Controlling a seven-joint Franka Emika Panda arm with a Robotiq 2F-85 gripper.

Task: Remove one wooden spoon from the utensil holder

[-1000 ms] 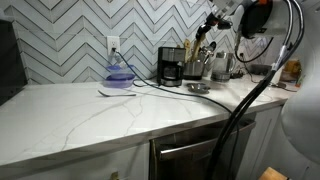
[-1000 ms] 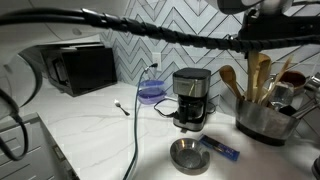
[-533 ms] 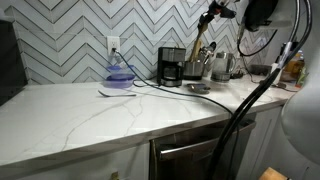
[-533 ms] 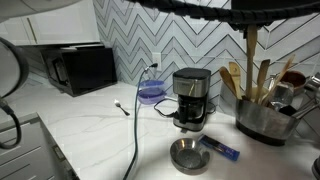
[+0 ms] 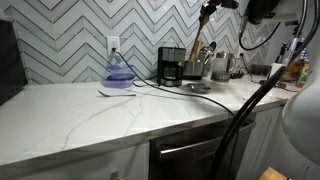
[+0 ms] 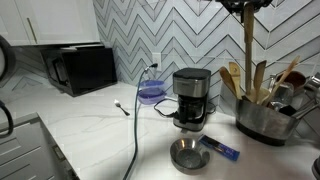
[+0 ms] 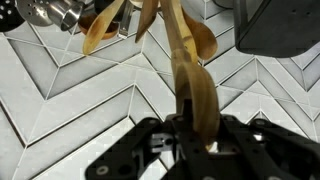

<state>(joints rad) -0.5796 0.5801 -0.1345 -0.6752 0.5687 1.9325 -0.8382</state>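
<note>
The gripper [image 6: 246, 7] is cut off by the top edge in both exterior views, so only its lower part shows there. In the wrist view its two fingers [image 7: 152, 142] are pressed onto the wide end of the wooden spoon [image 6: 248, 55], which hangs almost straight down. The spoon's lower end reaches down among the other wooden utensils [image 6: 263, 80], about at the rim of the utensil holder [image 6: 262, 122]. I cannot tell if the tip is inside the holder or just above it. In an exterior view from farther away, the spoon [image 5: 203, 35] is very thin and the holder looks small.

The holder stands on a white counter [image 6: 90, 140] with faint grey veins, just beside a black coffee maker [image 6: 190, 98]. In front of them lie a small metal bowl [image 6: 186, 155] and a blue packet [image 6: 222, 149]. Farther back are a purple bowl [image 6: 152, 93] and a black microwave [image 6: 82, 68]. The wall [image 6: 130, 30] has pale zigzag tiles.
</note>
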